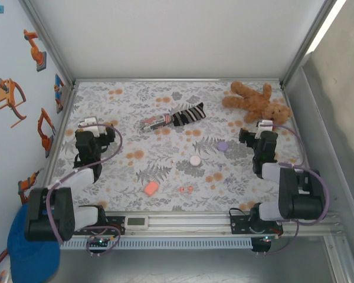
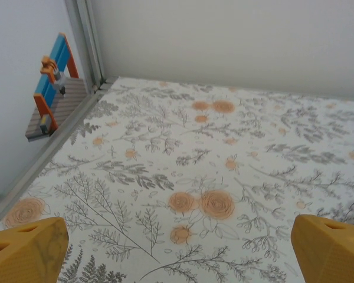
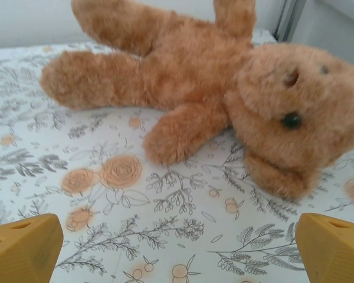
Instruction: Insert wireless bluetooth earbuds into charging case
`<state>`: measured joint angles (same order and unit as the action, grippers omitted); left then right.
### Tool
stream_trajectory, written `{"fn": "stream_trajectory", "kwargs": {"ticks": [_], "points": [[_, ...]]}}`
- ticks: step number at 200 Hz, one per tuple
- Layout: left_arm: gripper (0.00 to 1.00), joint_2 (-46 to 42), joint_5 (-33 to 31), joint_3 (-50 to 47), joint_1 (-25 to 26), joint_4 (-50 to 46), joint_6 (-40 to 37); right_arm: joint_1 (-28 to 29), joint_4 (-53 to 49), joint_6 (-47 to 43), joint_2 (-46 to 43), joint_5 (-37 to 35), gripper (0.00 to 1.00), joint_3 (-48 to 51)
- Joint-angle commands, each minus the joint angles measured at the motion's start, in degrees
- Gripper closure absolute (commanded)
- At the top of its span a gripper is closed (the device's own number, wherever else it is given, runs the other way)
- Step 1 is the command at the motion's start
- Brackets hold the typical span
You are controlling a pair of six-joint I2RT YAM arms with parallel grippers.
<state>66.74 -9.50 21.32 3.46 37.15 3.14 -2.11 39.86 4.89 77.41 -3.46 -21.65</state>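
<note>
Two tiny coral-red earbuds (image 1: pixel 186 189) lie side by side on the floral table near its front edge. A salmon-orange rounded case (image 1: pixel 151 188) rests just left of them. Farther back sit a pale pink round case (image 1: pixel 194 160) and a small purple one (image 1: pixel 222 145). My left gripper (image 1: pixel 92 126) hovers at the table's left side, far from the earbuds. In the left wrist view it (image 2: pixel 177 253) is open, yellow fingertips (image 2: pixel 25 250) wide apart over bare cloth. My right gripper (image 1: pixel 263 125) is at the right, open (image 3: pixel 177 253), facing the teddy bear.
A brown teddy bear (image 1: pixel 256 101) (image 3: pixel 224 100) lies at the back right, close in front of my right gripper. A striped sock (image 1: pixel 176 117) lies at the back centre. A metal frame rail (image 2: pixel 82 41) borders the left edge. A white device (image 1: pixel 137 221) sits on the front rail.
</note>
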Motion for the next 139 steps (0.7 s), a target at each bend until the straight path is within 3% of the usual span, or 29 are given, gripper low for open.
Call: {"fn": "stream_trajectory", "kwargs": {"ticks": [1, 36, 61, 98, 139], "points": [[0.04, -6.59, -0.25, 2.11, 0.45, -12.19, 4.23, 0.24, -12.36, 1.5, -6.44, 1.18, 0.01, -4.52], [0.04, -15.46, 2.47, 7.05, 0.82, -28.49, 13.52, 0.25, -39.03, 5.85, -13.78, 8.78, 0.02, -15.81], [0.04, -20.07, 6.25, 8.54, 1.44, -34.68, 19.49, 0.6, -53.24, 10.38, -17.09, 12.71, 0.02, -21.8], [0.04, -25.07, 11.19, 10.11, 2.68, -43.4, 23.21, 3.2, -63.55, 17.51, -21.65, 17.09, 0.07, -24.38], [0.04, -28.28, 17.38, 8.36, 4.84, -47.51, 26.26, 14.01, -71.36, 21.87, -24.6, 10.41, 0.06, -25.69]]}}
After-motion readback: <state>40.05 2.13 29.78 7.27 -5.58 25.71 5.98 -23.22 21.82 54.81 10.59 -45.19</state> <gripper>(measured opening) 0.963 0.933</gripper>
